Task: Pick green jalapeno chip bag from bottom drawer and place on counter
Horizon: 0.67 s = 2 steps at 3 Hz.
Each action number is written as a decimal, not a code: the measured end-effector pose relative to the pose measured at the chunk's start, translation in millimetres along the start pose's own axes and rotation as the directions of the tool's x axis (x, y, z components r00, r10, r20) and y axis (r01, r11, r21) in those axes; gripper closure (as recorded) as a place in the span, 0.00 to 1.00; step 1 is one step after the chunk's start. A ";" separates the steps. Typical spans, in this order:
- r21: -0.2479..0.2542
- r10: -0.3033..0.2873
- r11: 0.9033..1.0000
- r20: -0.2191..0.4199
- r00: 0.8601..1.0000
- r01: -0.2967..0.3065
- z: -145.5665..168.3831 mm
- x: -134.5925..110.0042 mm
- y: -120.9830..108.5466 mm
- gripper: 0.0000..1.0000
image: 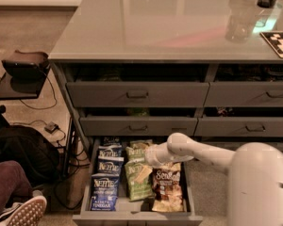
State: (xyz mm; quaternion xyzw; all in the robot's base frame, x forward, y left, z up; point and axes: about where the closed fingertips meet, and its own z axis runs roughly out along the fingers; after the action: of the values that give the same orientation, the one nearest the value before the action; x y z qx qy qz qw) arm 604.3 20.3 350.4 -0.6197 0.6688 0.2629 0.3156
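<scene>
My end effector (149,156) hangs over the green jalapeno chip bag (137,181), mid bottom drawer (132,216), below the surface (146,36) front edge; its jaws are fully open. The bag looks light, crinkly and slippery, so I'd pinch its top seam.

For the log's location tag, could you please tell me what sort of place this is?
Probably an office snack kitchen: a glossy counter tops grey drawers, and the bottom drawer holds chip bags. The gripper hangs by the green jalapeno chip bag.

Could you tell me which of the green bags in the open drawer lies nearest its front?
The green jalapeno chip bag beside the Sea Salt bag; the gripper hangs over its rear edge, and the other green bag lies further back.
</scene>
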 end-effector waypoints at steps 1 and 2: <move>-0.048 0.036 0.998 -0.009 0.999 -0.037 42.2 24.5 -7.5 0.00; -0.096 0.057 0.994 -0.012 0.998 -0.058 72.2 41.7 -3.9 0.00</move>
State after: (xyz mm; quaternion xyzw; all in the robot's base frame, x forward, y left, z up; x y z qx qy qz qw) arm 613.7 45.9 271.6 -0.6158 0.6744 0.3009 0.2748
